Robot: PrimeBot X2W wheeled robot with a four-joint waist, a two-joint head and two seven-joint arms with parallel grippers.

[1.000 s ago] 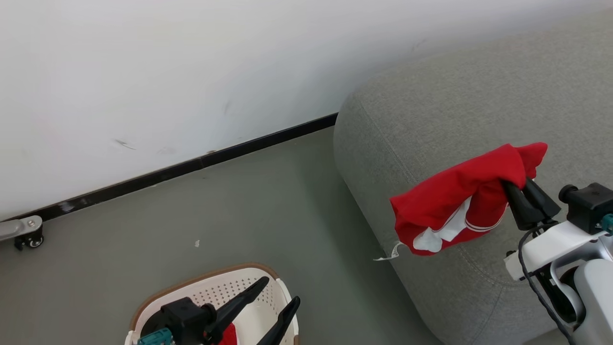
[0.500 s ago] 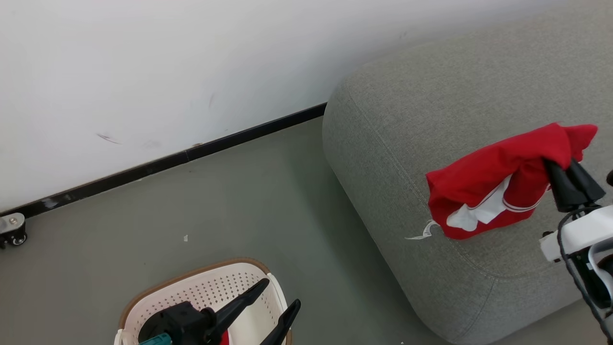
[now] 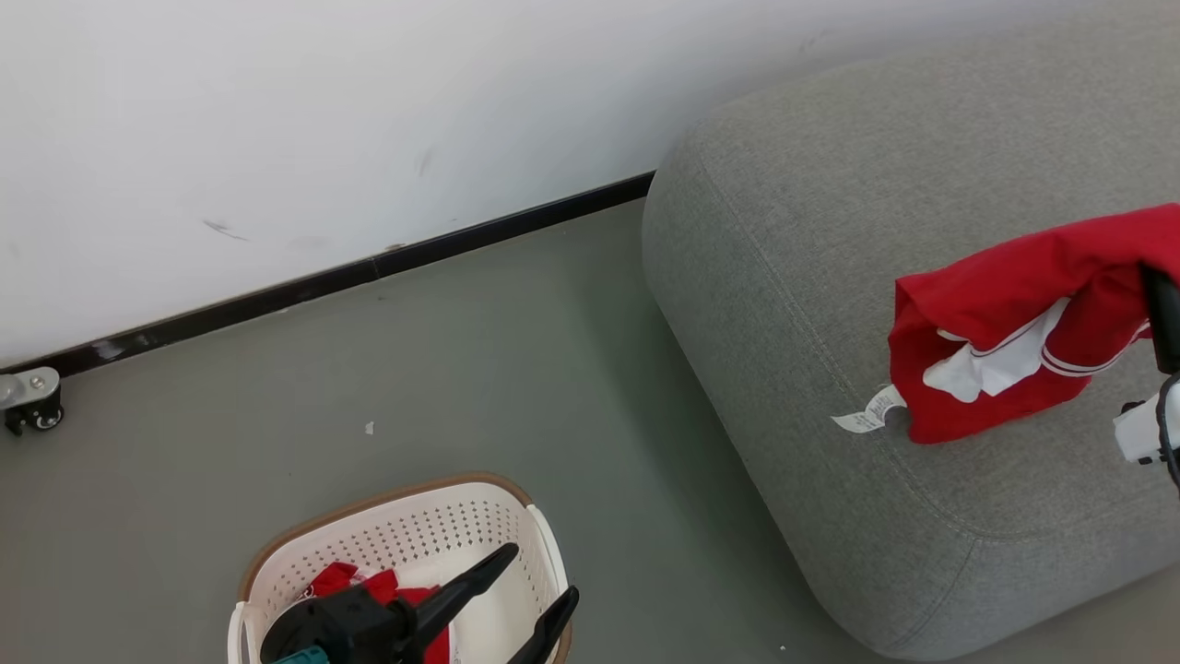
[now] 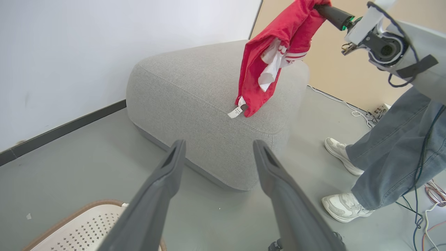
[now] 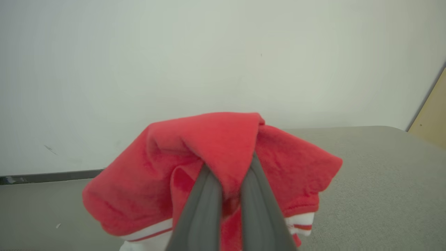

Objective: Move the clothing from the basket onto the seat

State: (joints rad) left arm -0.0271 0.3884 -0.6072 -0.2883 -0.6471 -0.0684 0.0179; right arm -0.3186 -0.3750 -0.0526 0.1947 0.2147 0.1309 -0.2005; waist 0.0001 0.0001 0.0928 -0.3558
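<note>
The grey seat (image 3: 830,231) fills the right side by the wall; the basket (image 3: 406,530) stands on the floor at near left, with red clothing (image 3: 369,583) inside. A red garment (image 3: 1014,314) hangs over the seat, the right gripper (image 5: 230,177) clamped on its top fold. The left gripper (image 3: 542,572) hovers above the basket, fingers apart, empty

The head camera is looking down from high, taking in the seat (image 3: 784,258) at three o'clock and the basket (image 3: 387,503) at seven. The left wrist camera is facing the same seat from low; the right wrist camera is sitting close behind the clothing (image 5: 209,139), facing the wall (image 5: 223,52).
</note>
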